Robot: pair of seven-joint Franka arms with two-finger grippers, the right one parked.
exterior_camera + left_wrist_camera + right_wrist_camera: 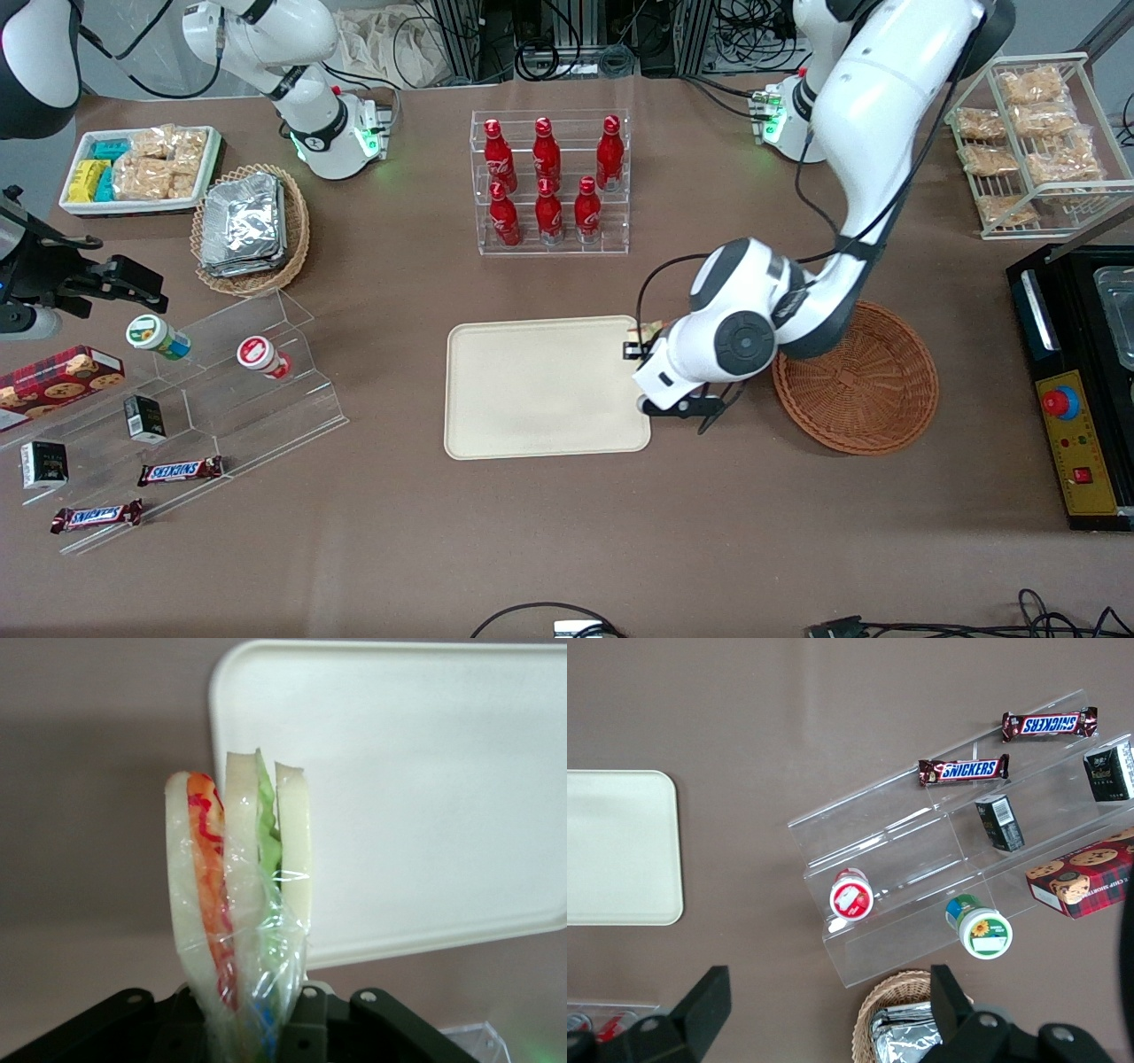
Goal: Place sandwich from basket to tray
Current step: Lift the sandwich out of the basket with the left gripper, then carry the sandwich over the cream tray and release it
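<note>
Sandwich (pixel 239 895): wrapped white-bread wedge, orange-red and green layers, on edge, clamped in gripper (pixel 241 1014) above tray's corner nearest basket. Tray (pixel 540 390): cream, flat, bare. Basket (pixel 868 385): reddish-brown wicker, beside tray

Woven wicker basket (pixel 873 390), matt plastic tray (pixel 540 390)
</note>
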